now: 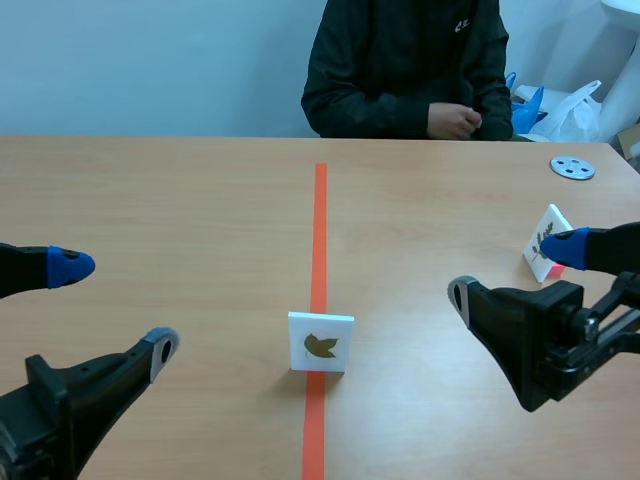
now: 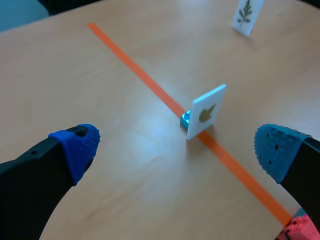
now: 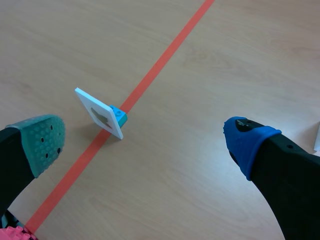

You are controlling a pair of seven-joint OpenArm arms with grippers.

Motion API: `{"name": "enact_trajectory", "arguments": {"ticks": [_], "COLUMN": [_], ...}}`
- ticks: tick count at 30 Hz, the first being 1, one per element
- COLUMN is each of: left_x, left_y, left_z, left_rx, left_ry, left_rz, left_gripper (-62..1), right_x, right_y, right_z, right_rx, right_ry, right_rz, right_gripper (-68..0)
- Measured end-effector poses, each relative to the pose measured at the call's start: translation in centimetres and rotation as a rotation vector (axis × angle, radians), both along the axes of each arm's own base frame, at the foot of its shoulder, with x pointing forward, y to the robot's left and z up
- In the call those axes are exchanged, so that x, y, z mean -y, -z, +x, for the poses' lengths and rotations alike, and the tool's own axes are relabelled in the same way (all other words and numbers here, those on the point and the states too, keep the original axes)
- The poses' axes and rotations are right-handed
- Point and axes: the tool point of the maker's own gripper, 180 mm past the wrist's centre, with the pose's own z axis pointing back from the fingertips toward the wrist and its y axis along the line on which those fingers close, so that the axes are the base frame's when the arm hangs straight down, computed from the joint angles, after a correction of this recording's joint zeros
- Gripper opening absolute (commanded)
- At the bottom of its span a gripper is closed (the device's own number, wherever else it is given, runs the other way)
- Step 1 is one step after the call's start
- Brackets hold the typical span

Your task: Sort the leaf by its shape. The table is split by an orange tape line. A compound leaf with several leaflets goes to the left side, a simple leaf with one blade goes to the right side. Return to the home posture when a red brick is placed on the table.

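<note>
A white card (image 1: 321,343) showing a single brown lobed leaf stands upright on the orange tape line (image 1: 319,230), held by a small blue base (image 2: 185,119). The same card (image 2: 206,116) stands ahead of my left gripper (image 2: 175,150), and in the right wrist view the card (image 3: 99,113) is ahead of my right gripper (image 3: 145,141). A second card (image 1: 546,241) with a many-leaflet sprig stands on the right side, just behind the right gripper's (image 1: 513,271) blue pad. Both grippers are open and hold nothing; the left gripper (image 1: 115,308) hangs low at the near left.
A person in a dark jacket (image 1: 405,65) sits across the table, one hand (image 1: 452,121) at its far edge. A metal disc (image 1: 572,167) lies at the far right, with plastic bags (image 1: 565,110) behind it. A red knobbly corner (image 2: 301,229) shows at the tape's near end.
</note>
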Motion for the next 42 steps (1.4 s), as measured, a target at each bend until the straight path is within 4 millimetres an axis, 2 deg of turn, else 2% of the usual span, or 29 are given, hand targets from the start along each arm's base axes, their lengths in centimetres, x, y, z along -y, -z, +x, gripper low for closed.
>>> {"name": "enact_trajectory", "arguments": {"ticks": [7, 13, 23, 30, 34, 38, 42], "left_x": [1.2, 2.1, 3.1, 5.6, 6.6, 7.0, 8.4], "left_y": [0.0, 2.9, 8.2, 11.0, 11.7, 12.7, 13.1], "left_z": [0.7, 1.1, 4.2, 3.7, 4.0, 5.1, 6.1], "left_rx": [0.010, -0.022, -0.054, -0.058, -0.027, -0.011, 0.002], "left_ry": [0.062, 0.146, 0.231, 0.361, 0.390, 0.402, 0.410], "left_rz": [0.020, 0.052, 0.075, 0.080, 0.066, 0.081, 0.054], "left_gripper": [1.4, 1.4, 1.4, 1.4, 1.4, 1.4, 1.4], "right_x": [0.1, 0.4, 0.6, 0.9, 1.0, 1.1, 1.2], "right_y": [0.0, 0.2, 0.4, 0.5, 0.7, 0.7, 0.8], "right_z": [0.1, 0.2, 0.2, 0.4, 0.4, 0.4, 0.4], "right_rx": [0.000, 0.003, 0.014, 0.018, 0.020, 0.021, 0.022], "right_ry": [0.007, 0.011, 0.011, 0.026, 0.023, 0.022, 0.020], "right_rz": [-0.003, -0.032, -0.061, -0.084, -0.107, -0.118, -0.132], "right_gripper": [0.4, 0.4, 0.4, 0.4, 0.4, 0.4, 0.4]}}
